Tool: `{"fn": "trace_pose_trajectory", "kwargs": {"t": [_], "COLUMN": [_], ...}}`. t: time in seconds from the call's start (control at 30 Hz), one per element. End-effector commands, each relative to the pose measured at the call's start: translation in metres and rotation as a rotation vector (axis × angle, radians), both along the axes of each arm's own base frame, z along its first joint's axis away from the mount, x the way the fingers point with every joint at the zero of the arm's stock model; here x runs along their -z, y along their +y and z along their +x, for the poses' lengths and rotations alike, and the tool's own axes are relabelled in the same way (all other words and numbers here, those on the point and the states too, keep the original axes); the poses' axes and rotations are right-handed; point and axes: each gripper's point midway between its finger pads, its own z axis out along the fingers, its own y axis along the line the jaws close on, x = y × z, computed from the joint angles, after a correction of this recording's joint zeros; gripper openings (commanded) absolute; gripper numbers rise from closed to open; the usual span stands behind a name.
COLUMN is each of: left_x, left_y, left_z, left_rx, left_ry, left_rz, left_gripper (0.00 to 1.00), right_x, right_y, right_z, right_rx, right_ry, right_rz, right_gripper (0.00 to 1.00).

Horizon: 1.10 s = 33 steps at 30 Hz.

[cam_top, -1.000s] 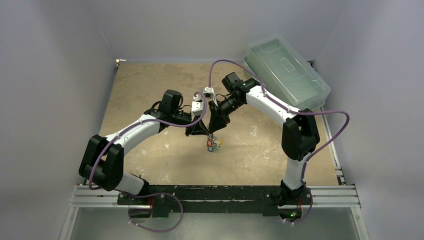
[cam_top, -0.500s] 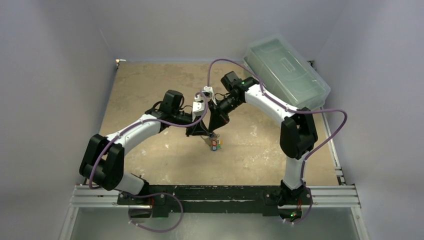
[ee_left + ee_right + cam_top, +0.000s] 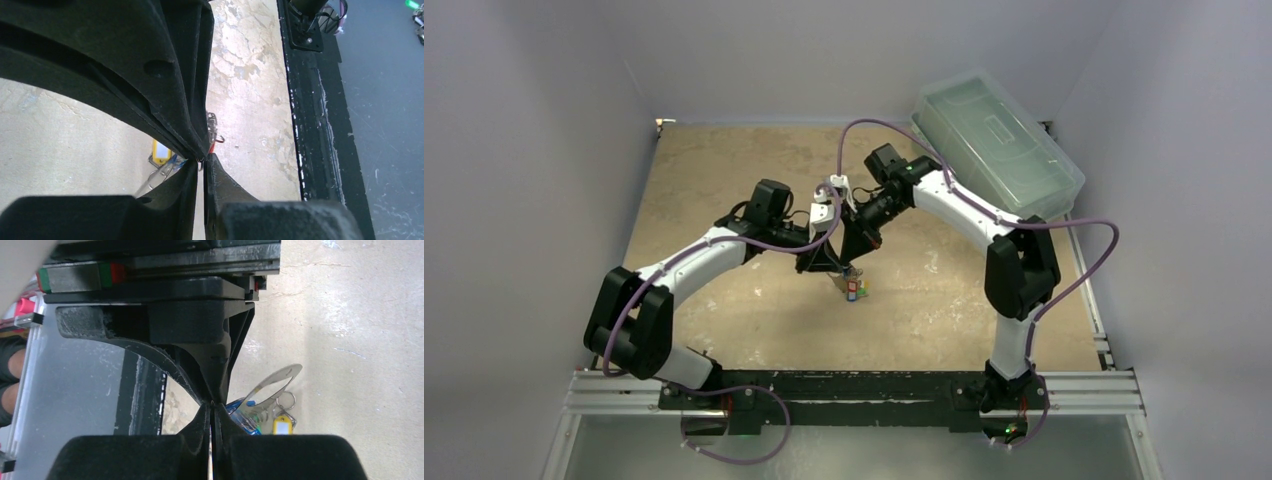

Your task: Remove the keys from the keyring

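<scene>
The keys [image 3: 854, 288] are a small bunch with coloured tags, hanging just below both gripper tips at mid-table. In the right wrist view the silvery arched keyring [image 3: 294, 371] leans over a blue tag [image 3: 246, 421], a yellow tag [image 3: 282, 426] and a small ring [image 3: 286, 400]. My left gripper [image 3: 202, 162] and right gripper [image 3: 212, 405] meet tip to tip, the right one shut on a thin wire ring of the bunch, the left one opening slightly. The top view shows the left gripper [image 3: 832, 268] and the right gripper [image 3: 852, 262] touching. The left wrist view shows the yellow tag [image 3: 161, 150]; the keyring is mostly hidden there.
A clear lidded plastic box [image 3: 996, 140] stands at the back right corner. The black base rail [image 3: 854, 385] runs along the near edge and also shows in the left wrist view [image 3: 310, 100]. Grey walls close in the table on three sides.
Both grippers, still joined tip to tip, have hardly moved, and the bunch of keys is in nearly the same place. The right one has closed, and the left one is opening slightly.
</scene>
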Motion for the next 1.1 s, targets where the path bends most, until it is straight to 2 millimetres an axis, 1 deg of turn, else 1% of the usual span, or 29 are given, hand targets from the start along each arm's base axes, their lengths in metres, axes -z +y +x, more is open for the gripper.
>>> {"fn": "trace_pose_trajectory", "kwargs": {"t": [0.0, 0.13, 0.17, 0.2, 0.3, 0.4, 0.43, 0.47, 0.57, 0.7, 0.93, 1.07], "left_x": [-0.007, -0.018, -0.022, -0.026, -0.038, -0.046, -0.050, -0.051, -0.043, -0.035, -0.024, -0.016], "left_y": [0.005, 0.020, 0.025, 0.029, 0.037, 0.035, 0.033, 0.033, 0.030, 0.025, 0.023, 0.022], "left_z": [0.010, 0.020, 0.023, 0.026, 0.031, 0.025, 0.027, 0.026, 0.021, 0.013, 0.007, 0.005], "left_rx": [-0.010, -0.049, -0.063, -0.077, -0.114, -0.112, -0.122, -0.121, -0.107, -0.081, -0.054, -0.039], "left_ry": [-0.039, -0.014, -0.021, -0.028, -0.057, -0.061, -0.065, -0.062, -0.046, -0.040, -0.049, -0.036], "left_rz": [0.001, -0.044, -0.055, -0.066, -0.092, -0.136, -0.155, -0.164, -0.158, -0.138, -0.117, -0.104], "left_gripper": [0.16, 0.32, 0.34, 0.35, 0.35, 0.35, 0.35, 0.34, 0.34, 0.34, 0.33, 0.30], "right_x": [-0.013, -0.025, -0.027, -0.029, -0.035, -0.039, -0.038, -0.041, -0.046, -0.048, -0.042, -0.043], "right_y": [0.001, 0.006, 0.005, 0.006, 0.006, 0.009, 0.009, 0.011, 0.015, 0.017, 0.017, 0.017], "right_z": [0.007, 0.014, 0.013, 0.015, 0.013, 0.012, 0.010, 0.010, 0.011, 0.009, 0.006, 0.005], "right_rx": [0.027, 0.059, 0.065, 0.070, 0.069, 0.081, 0.085, 0.091, 0.106, 0.117, 0.129, 0.131], "right_ry": [-0.086, -0.118, -0.112, -0.124, -0.144, -0.136, -0.131, -0.130, -0.135, -0.124, -0.092, -0.068], "right_rz": [0.052, 0.141, 0.156, 0.183, 0.239, 0.286, 0.304, 0.324, 0.370, 0.418, 0.435, 0.438], "right_gripper": [0.00, 0.00, 0.00, 0.00, 0.00, 0.00, 0.00, 0.00, 0.00, 0.00, 0.00, 0.00]}}
